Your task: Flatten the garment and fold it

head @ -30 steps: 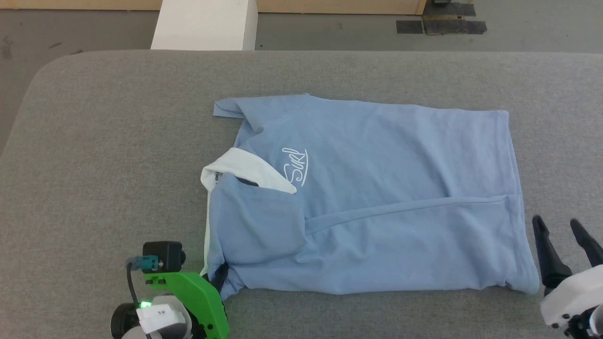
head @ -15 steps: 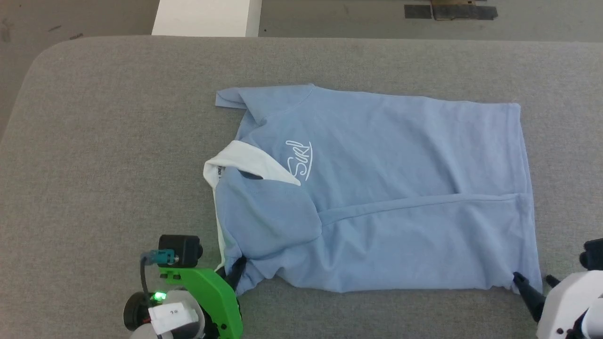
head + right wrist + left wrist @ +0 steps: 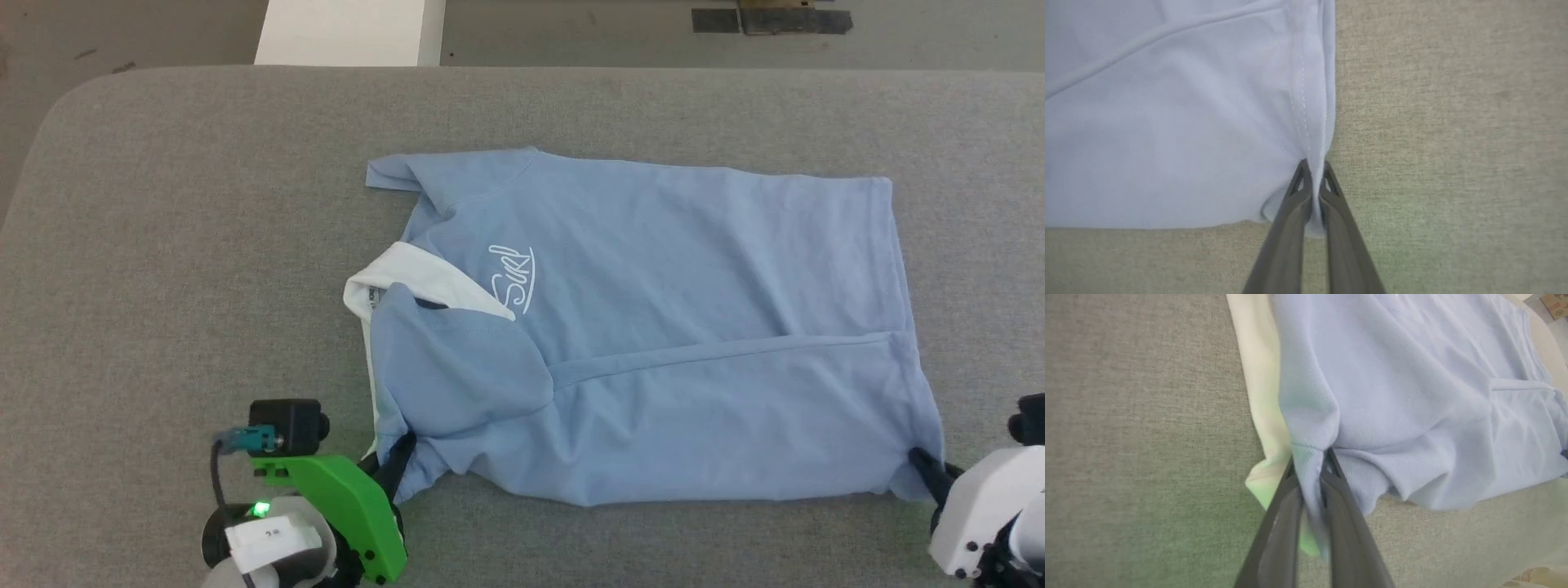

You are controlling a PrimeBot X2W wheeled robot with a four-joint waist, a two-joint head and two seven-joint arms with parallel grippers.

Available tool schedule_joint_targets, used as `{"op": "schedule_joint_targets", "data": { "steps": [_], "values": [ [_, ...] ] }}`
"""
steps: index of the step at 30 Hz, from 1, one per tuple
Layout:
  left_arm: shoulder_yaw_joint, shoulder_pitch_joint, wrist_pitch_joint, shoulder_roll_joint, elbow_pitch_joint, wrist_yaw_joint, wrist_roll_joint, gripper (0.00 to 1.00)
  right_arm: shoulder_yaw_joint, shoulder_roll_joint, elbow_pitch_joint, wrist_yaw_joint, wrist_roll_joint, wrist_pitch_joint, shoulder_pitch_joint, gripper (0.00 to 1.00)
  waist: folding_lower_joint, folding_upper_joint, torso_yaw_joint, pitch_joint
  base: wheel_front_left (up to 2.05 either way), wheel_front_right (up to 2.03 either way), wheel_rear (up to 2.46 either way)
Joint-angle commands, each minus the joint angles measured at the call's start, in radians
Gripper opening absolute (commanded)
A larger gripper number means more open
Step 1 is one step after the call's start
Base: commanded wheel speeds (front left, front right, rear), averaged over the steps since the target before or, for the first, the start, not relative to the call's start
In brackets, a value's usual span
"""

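Observation:
The garment (image 3: 653, 343), a light blue polo shirt with a white collar (image 3: 424, 282) and a white script logo (image 3: 513, 278), lies sideways on the grey table (image 3: 180, 245), its near long edge folded over. My left gripper (image 3: 400, 451) is shut on the shirt's near-left corner by the shoulder; in the left wrist view (image 3: 1312, 457) blue cloth (image 3: 1412, 396) is pinched between the two fingers. My right gripper (image 3: 927, 464) is shut on the near-right hem corner; in the right wrist view (image 3: 1314, 165) the stitched hem (image 3: 1302, 102) runs into the closed tips.
The grey padded table has a rounded far-left corner (image 3: 65, 98). Beyond it stands a white block (image 3: 351, 33) on the floor, and dark tape marks (image 3: 767, 18) lie farther right. Bare table surface lies left of the shirt.
My right gripper has moved in from beside the shirt to its near-right hem corner and shut on it. The left gripper stays shut on its corner. The head camera has shifted slightly.

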Motion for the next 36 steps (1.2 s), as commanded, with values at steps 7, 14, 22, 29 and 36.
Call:
{"op": "schedule_joint_targets", "data": {
  "steps": [7,14,22,29,36],
  "values": [
    [0.054,0.067,0.020,0.022,-0.089,-0.005,-0.083,0.00,-0.067,0.013,-0.104,-0.002,0.060,-0.002,0.028,0.00,0.0000,0.0000,-0.010,-0.044,0.00,0.00,0.00],
    [0.085,0.226,0.109,0.056,-0.214,0.034,-0.159,0.00,-0.138,0.037,-0.233,-0.002,0.104,0.060,0.170,0.00,0.0000,0.0000,-0.019,-0.096,0.00,0.00,0.00],
    [0.073,0.290,0.139,0.051,-0.195,0.047,-0.189,0.00,-0.139,0.071,-0.229,-0.002,0.085,0.059,0.232,0.01,0.0000,0.0000,-0.028,-0.113,0.00,0.00,0.00],
    [0.047,0.242,0.119,0.021,-0.108,0.024,-0.193,1.00,-0.119,0.088,-0.172,-0.002,0.069,0.023,0.207,1.00,0.0000,0.0000,-0.028,-0.119,0.00,0.00,0.00],
    [0.095,0.238,0.063,0.032,-0.193,0.028,-0.186,1.00,-0.153,0.088,-0.257,-0.002,0.079,-0.015,0.182,1.00,0.0000,0.0000,-0.023,-0.115,0.00,0.00,0.00]
  ]
}}
